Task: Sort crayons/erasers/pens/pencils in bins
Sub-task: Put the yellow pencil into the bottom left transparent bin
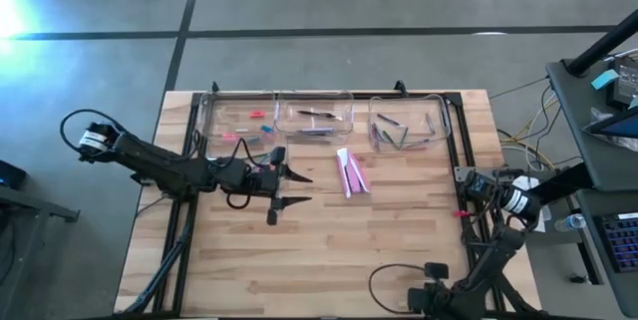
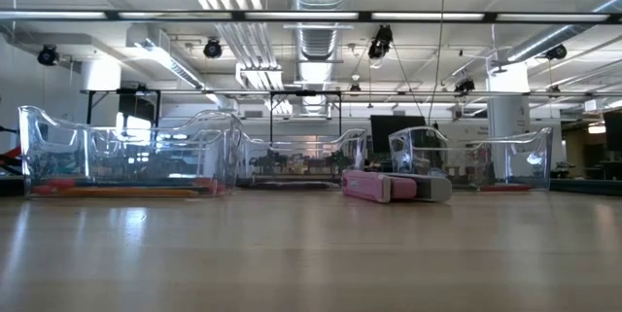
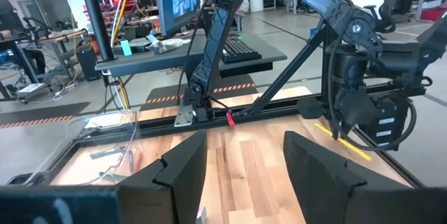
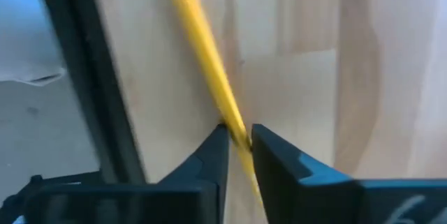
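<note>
At the bench's right edge, nearest the front, the right hand [image 4: 239,140] is clamped on a yellow pencil [image 4: 202,56], its two dark fingers pinching the stick low down while the rest of it runs away slanting over the pale wood, just beside the black frame rail [image 4: 84,77]. From the left wrist view the same pencil [image 3: 342,142] shows as a yellow stick under the right arm's wrist, near the bench edge. Farther in, on the left half of the bench [image 1: 319,250], the left hand [image 1: 289,187] hovers over bare wood with its fingers apart and nothing between them, pointing toward the middle. Just beyond it, near the bench's centre, lie the erasers [image 1: 352,172], a few pink blocks touching side by side; the low view shows them [image 2: 379,187] flat on the wood in front of the tubs. Along the far edge stand the bins [image 1: 317,119] in a row, close together: the left one holds small red and pink bits, the middle one a dark pen and a purple stick, the right one several thin sticks lying crossed.
</note>
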